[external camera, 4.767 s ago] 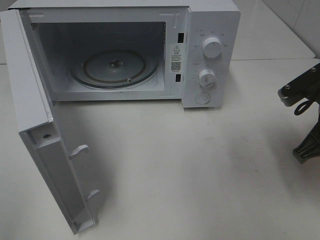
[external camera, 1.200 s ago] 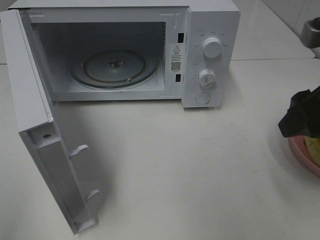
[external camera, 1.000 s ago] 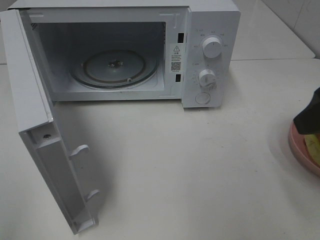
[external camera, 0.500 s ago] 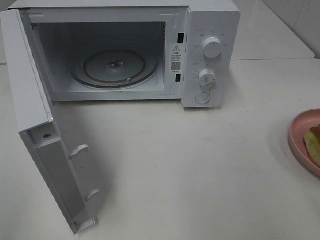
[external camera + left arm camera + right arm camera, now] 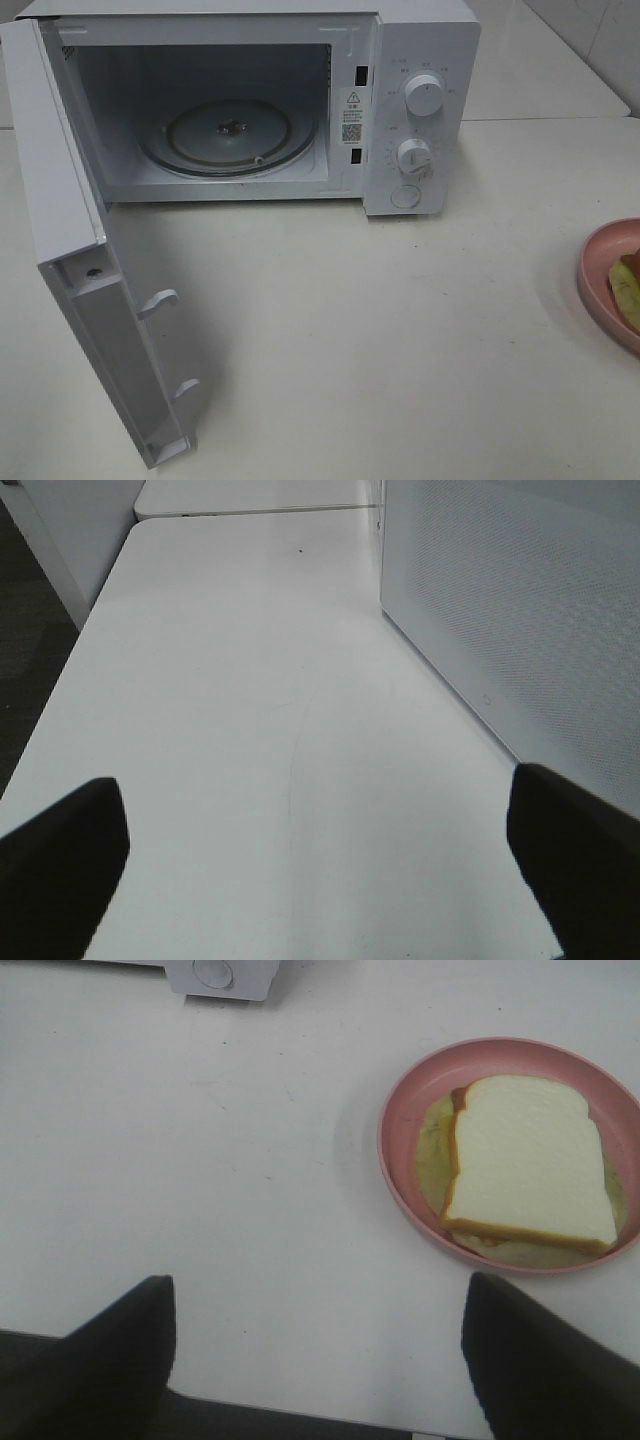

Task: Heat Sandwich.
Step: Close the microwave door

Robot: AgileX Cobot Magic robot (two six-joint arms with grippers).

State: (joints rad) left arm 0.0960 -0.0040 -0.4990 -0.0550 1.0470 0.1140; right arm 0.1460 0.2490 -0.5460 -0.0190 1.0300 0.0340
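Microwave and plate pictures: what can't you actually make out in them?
- Sandwich and pink plate: cut off by the right edge of the high view; whole only in the right wrist view.
- Print around the microwave dials: too small to read.
- Left gripper and right gripper: only dark fingertips at the wrist frames' edges; absent from the high view.

**Microwave at the back, plate to the right**

A microwave is set at the table's back, its door swung forward on the left. A sandwich is laid on a plate at the right.
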